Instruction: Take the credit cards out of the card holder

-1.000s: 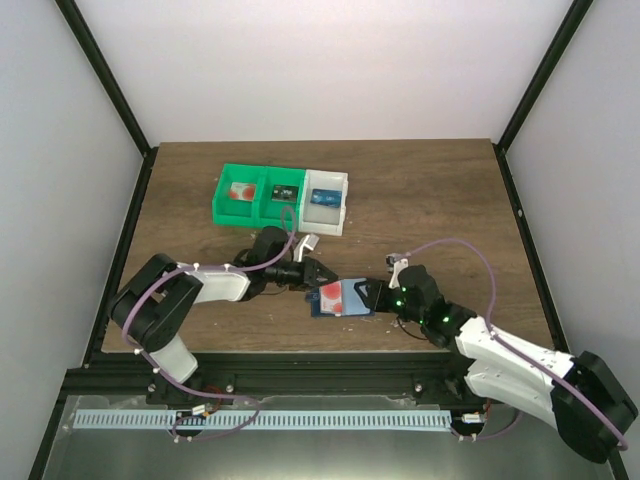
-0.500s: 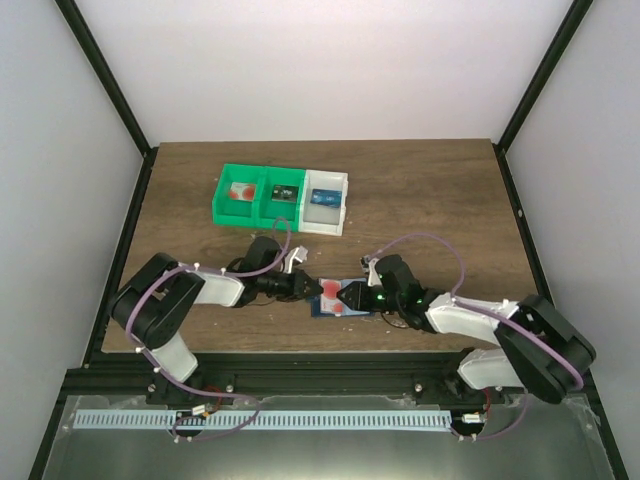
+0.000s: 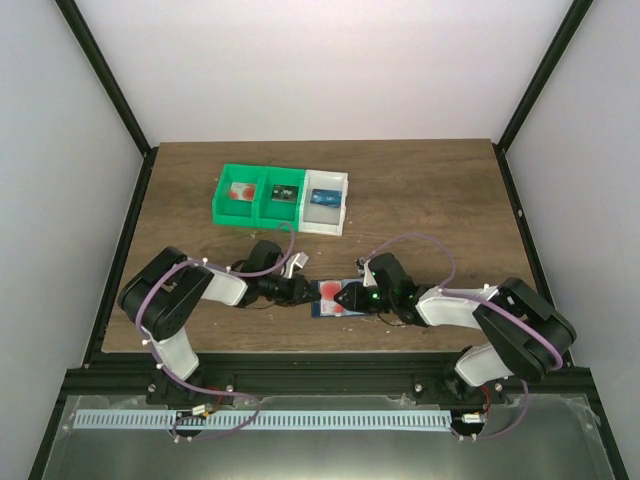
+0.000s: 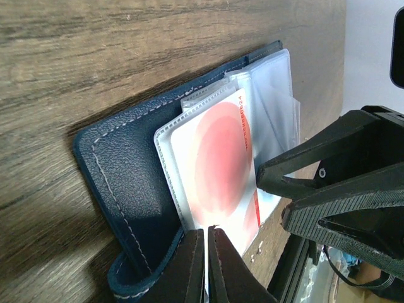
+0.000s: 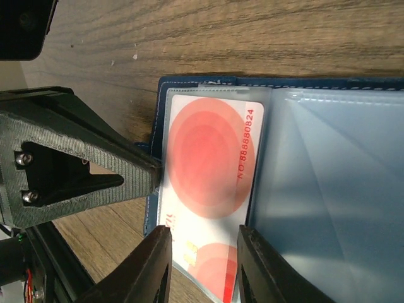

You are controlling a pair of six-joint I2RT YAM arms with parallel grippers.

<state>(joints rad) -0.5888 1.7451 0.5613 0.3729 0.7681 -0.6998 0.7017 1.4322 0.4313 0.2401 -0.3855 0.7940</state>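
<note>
The navy card holder (image 3: 318,309) lies open on the table near the front edge. A whitish-pink credit card (image 3: 333,296) with a red spot sits in its left pocket and sticks out at one end. In the left wrist view my left gripper (image 4: 206,243) is pinched shut on the card holder (image 4: 126,183) at the pocket edge beside the card (image 4: 221,164). In the right wrist view my right gripper (image 5: 202,265) is open, its fingers (image 5: 154,265) straddling the protruding card (image 5: 211,158). The pale blue pocket panel (image 5: 328,177) lies to the right.
Two green bins (image 3: 255,198) and a white bin (image 3: 326,200) stand in a row at the back; the leftmost green one holds a red-spotted card (image 3: 240,193). Both grippers (image 3: 305,290) (image 3: 348,297) meet tip to tip over the holder. The table's front edge is close by.
My right gripper has moved left over the holder and now straddles the card. My left gripper has shifted a little down and left onto the holder's left edge.
</note>
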